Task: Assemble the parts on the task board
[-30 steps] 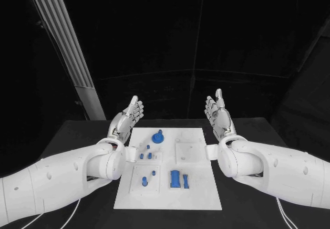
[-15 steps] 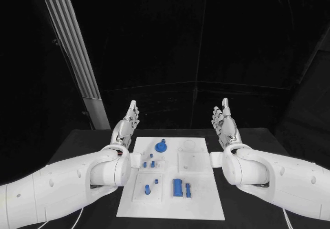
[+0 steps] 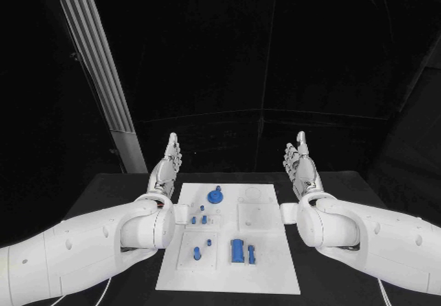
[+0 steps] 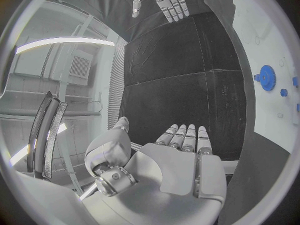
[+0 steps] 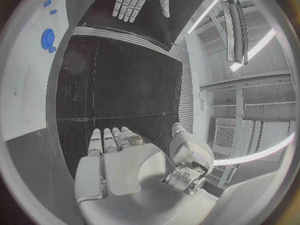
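A black table (image 3: 110,188) carries a long white board (image 3: 271,268) at its middle, running away from the robot between its two arms. Small blue parts sit on the board: a round gear (image 3: 215,195) at the far end, a few small pegs (image 3: 197,219) left of centre, and a taller block (image 3: 237,249) with a slim piece just beside it nearer the robot.

The left hand (image 3: 166,169) is raised off the board's far left corner, flat, fingers straight and pressed together, holding nothing. The right hand (image 3: 301,167) mirrors it off the far right corner — also flat and empty.

The left wrist view adds what the head view cannot: the palm side of the left hand (image 4: 181,160), thumb held out to the side, with the gear's (image 4: 267,77) teeth plain. The right wrist view shows the same of the right hand (image 5: 122,162).

Against half a second ago, the left hand has tilted slightly outward — the right hand and parts lie as they did.
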### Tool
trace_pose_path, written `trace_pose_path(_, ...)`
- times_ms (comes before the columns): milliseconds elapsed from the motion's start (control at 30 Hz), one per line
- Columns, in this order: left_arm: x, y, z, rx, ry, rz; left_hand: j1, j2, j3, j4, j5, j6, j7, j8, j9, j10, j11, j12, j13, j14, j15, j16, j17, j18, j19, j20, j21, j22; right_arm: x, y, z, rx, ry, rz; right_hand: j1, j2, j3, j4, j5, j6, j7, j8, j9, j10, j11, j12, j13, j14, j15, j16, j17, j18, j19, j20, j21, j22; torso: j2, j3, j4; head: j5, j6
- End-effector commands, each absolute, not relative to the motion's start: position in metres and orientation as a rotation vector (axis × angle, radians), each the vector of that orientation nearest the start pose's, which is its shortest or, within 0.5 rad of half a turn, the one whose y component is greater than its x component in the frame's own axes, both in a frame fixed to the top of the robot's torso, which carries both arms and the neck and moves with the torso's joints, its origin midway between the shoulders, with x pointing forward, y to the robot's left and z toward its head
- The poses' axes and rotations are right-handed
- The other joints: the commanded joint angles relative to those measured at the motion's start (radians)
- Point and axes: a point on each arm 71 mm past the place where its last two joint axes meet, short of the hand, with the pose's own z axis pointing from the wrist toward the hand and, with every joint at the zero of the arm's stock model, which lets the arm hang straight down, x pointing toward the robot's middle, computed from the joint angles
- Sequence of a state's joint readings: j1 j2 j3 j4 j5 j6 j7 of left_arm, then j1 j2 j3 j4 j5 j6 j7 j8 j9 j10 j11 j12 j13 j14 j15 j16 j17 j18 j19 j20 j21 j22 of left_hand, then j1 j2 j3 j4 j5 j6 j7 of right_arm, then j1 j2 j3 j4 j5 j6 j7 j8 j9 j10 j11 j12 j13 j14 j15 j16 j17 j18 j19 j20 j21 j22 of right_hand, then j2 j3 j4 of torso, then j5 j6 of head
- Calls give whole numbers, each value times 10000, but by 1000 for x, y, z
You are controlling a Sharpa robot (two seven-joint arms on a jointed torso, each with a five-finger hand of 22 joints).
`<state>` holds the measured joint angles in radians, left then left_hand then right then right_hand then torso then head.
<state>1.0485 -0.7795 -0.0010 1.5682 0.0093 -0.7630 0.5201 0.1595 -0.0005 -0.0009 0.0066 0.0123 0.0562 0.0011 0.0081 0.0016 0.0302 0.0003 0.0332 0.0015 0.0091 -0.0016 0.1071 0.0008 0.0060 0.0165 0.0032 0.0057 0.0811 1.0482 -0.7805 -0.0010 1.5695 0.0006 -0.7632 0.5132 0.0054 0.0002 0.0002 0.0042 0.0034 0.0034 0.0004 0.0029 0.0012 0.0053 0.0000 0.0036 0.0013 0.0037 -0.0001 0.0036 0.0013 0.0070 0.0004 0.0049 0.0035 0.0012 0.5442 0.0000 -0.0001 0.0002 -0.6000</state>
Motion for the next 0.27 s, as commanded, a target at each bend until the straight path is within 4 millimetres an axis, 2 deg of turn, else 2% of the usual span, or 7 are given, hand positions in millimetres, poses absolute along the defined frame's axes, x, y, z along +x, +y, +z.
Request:
trace_pose_path(33,462,192,-224,-12089,12178,-12289,-494,5,9,-66,-123,-562,-11,-81,-16,-302,-3,-332,-15,-91,16,-343,-8,-60,-165,-32,-57,-811,462,-192,-224,12089,12178,12289,-54,-2,-2,-42,-34,-34,-4,-29,-12,-53,0,-36,-13,-37,1,-36,-13,-70,-4,-49,-35,-12,0,0,1,-2,0)
trace_pose_path(67,462,192,-224,-12089,12178,-12289,-542,5,9,-66,-123,-562,-11,-81,-16,-302,-3,-332,-15,-91,16,-370,-8,-60,-165,-32,-57,-811,462,-192,-224,12089,12178,12289,-54,-2,-2,-42,-34,-34,-4,-29,-12,-53,0,-36,-13,-37,1,-36,-13,-70,-4,-49,-35,-12,0,0,1,-2,0)
trace_pose_path(100,462,192,-224,-12089,12178,-12289,-570,5,9,-66,-123,-562,-11,-81,-16,-302,-3,-332,-15,-91,16,-1071,-8,-60,-165,-32,-57,-811,462,-192,-224,12089,12178,12289,-54,-2,-2,-42,-34,-34,-4,-29,-12,-53,0,-36,-13,-37,1,-36,-13,-70,-4,-49,-35,-12,0,0,1,-2,0)
trace_pose_path(267,462,192,-224,-12089,12178,-12289,-740,5,9,-66,-123,-562,-11,-81,-16,-302,-3,-332,-15,-91,16,-1071,-8,-60,-165,-32,-57,-811,462,-192,-224,12089,12178,12289,-54,-2,-2,-42,-34,-34,-4,-29,-12,-53,0,-36,-13,-37,1,-36,-13,-70,-4,-49,-35,-12,0,0,1,-2,0)
